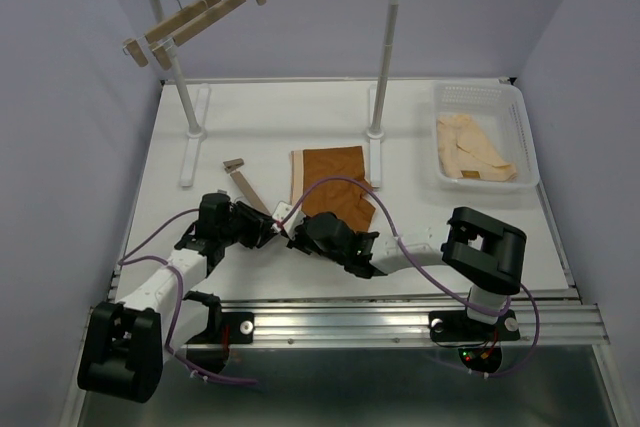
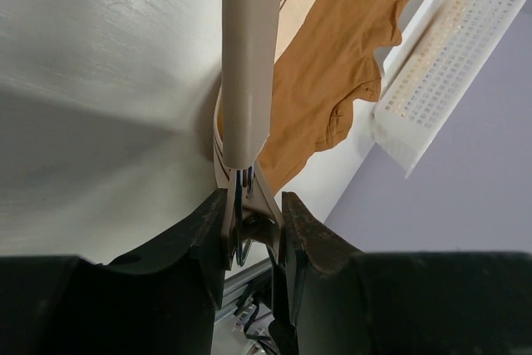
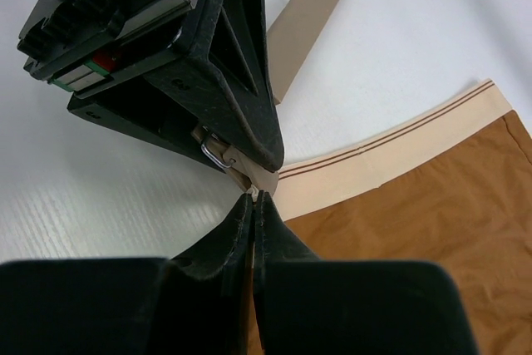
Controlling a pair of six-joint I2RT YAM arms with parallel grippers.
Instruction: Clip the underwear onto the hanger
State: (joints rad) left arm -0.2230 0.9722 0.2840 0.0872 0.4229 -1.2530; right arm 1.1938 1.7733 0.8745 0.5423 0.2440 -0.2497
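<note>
The hanger (image 1: 250,190) is held with its near end off the table, its light-wood bar (image 2: 249,56) running away from my left gripper (image 2: 253,218). That gripper is shut on the wooden clip (image 2: 268,204) at the bar's near end and squeezes it. The rust-brown underwear (image 1: 335,182) lies just right of the hanger, with its pale waistband (image 3: 391,151) toward it. My right gripper (image 3: 253,197) is shut on the waistband's corner, right at the clip and under the left gripper's fingers (image 3: 241,81). The hanger's far clip (image 1: 234,164) rests on the table.
A white clothes rack (image 1: 380,97) stands at the back, with two more wooden hangers (image 1: 190,22) on its rail at the left. A white basket (image 1: 520,107) at the right holds a cream garment (image 1: 475,147).
</note>
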